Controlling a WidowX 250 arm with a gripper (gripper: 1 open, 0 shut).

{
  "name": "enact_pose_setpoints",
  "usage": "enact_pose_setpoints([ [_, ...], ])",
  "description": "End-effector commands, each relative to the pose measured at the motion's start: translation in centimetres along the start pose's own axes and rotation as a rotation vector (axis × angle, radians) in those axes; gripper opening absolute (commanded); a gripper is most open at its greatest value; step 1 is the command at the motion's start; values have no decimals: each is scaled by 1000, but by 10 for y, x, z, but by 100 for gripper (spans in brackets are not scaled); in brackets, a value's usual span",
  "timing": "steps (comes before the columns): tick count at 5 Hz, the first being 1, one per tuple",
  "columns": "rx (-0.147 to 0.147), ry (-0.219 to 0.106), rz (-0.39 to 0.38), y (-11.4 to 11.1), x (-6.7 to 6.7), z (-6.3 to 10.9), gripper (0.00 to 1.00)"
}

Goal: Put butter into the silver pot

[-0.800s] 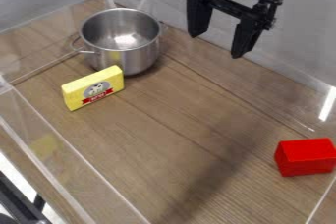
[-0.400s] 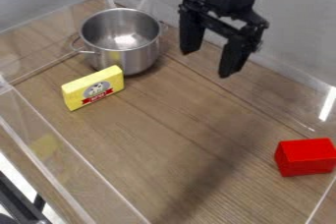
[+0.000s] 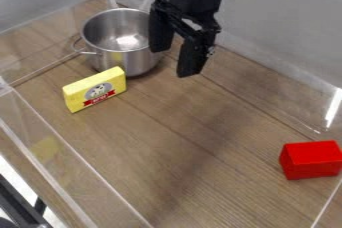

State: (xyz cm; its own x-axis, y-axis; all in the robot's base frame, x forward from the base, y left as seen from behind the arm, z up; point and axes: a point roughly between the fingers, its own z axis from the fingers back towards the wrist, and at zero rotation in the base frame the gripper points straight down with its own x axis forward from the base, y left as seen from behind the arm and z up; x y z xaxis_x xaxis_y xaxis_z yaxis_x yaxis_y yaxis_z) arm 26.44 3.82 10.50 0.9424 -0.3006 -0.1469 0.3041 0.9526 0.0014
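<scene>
The butter (image 3: 92, 91) is a small yellow block with a red-and-white label, lying on the wooden table left of centre. The silver pot (image 3: 122, 40) stands upright just behind it, round and shiny, with a side handle on its left. My gripper (image 3: 175, 55) hangs above the table just right of the pot, with its black fingers (image 3: 191, 59) spread apart and nothing between them. It is well above and to the right of the butter.
A red block (image 3: 310, 158) lies at the right near the table's front. Clear plastic walls (image 3: 27, 137) run along the table's left, back and right sides.
My gripper has moved left and down, from the back right of the table toward the pot's right side. It stays open. The butter, pot and red block have not moved.
</scene>
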Motion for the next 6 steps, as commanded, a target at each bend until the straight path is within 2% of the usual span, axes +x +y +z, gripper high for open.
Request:
enact_pose_setpoints([
  [1,45,-55,-87,7,-5,16,100],
  [3,67,-56,-219,29,-9,-6,100],
  [6,77,-58,-309,50,-36,5,100],
])
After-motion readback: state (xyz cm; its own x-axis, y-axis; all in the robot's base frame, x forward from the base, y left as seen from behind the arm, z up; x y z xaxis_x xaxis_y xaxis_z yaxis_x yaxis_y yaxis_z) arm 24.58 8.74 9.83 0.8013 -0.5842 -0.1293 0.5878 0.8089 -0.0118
